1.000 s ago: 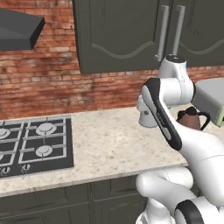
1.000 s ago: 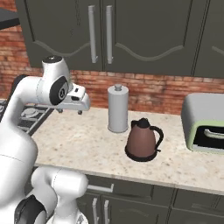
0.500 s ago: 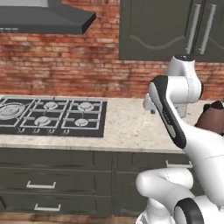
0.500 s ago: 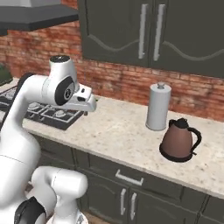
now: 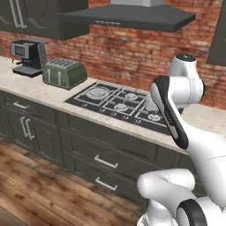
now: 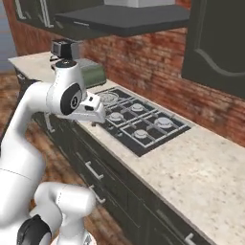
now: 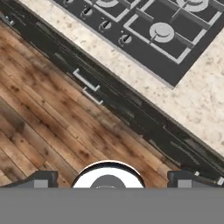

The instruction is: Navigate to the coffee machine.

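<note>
While your two-finger gripper (image 7: pixel 108 180) hangs above the wooden floor (image 7: pixel 48 118) with fingertips spread wide and empty, the black gas hob (image 5: pixel 126 103) lies nearest. Beyond it stands the rounded grey-green toaster (image 5: pixel 64 73), then the boxy black coffee machine (image 5: pixel 27 56) at the counter's far left.

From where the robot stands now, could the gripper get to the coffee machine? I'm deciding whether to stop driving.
Probably not. The coffee machine sits at the counter's far left end, beyond the toaster and stove, while the arm is folded above the floor in front of the counter.
</note>
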